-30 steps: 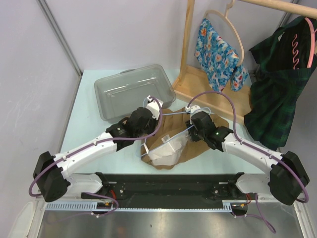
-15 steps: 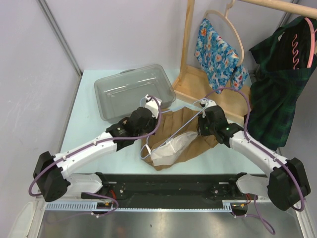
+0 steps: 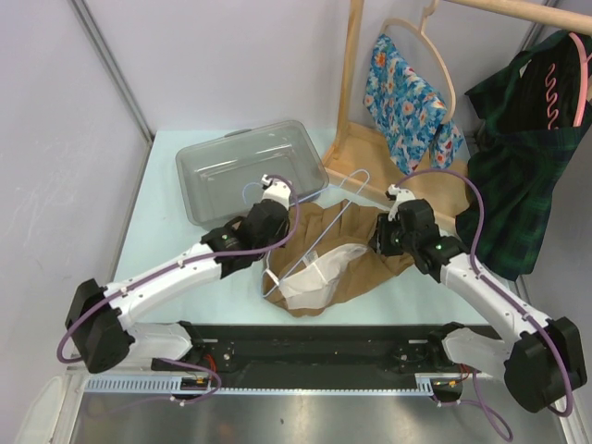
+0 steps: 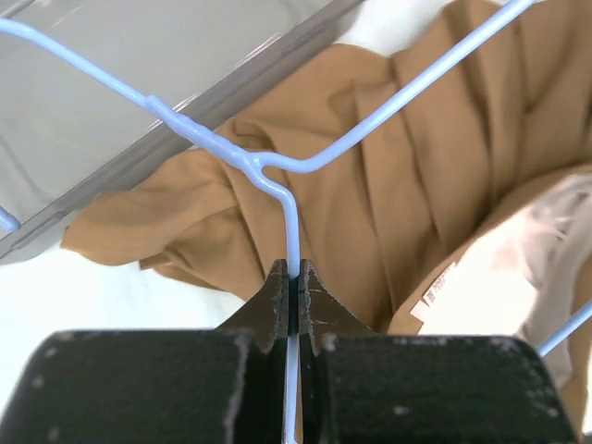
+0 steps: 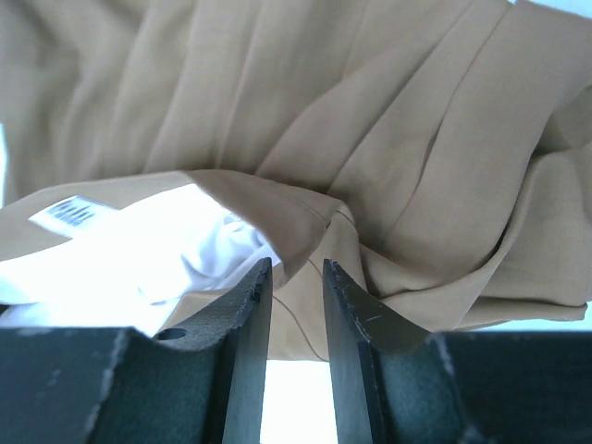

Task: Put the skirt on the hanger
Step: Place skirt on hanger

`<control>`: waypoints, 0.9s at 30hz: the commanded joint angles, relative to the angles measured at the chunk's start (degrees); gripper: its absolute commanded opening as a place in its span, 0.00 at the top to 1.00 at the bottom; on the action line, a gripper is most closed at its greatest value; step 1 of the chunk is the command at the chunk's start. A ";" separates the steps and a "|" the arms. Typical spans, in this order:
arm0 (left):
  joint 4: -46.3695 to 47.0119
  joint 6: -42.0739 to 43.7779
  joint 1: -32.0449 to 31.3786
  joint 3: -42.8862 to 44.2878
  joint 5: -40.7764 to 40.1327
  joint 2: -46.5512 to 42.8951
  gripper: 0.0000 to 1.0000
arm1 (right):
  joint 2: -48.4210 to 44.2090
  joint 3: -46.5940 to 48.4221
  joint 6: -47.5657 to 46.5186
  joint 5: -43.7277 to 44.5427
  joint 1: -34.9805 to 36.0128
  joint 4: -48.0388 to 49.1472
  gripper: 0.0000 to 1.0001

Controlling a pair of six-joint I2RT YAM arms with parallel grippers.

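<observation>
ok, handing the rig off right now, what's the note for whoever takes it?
Left end effector: shut on the blue wire hanger, just below its twisted neck.
Right end effector: part open at a fold of the tan skirt near its waist opening, going by the wrist view.
Where: the skirt lies bunched on the table between the arms, with the hanger over it.
Done: hanger gripped.
To do: the skirt is not on the hanger yet. Probably work the hanger into the waist opening.
</observation>
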 commanded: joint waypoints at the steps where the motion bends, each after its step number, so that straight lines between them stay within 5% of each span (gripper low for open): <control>1: -3.88 -3.10 -0.36 6.03 -6.19 3.57 1.00 | -3.54 -0.67 -1.26 -3.33 0.64 2.59 0.66; 17: -8.10 1.74 -3.43 12.28 -13.05 10.96 1.00 | -4.42 7.94 -9.71 1.96 13.23 -0.32 0.65; 27: -5.64 4.28 -3.78 7.98 -14.01 7.97 1.00 | -1.80 15.92 -13.56 -4.20 10.05 2.77 0.44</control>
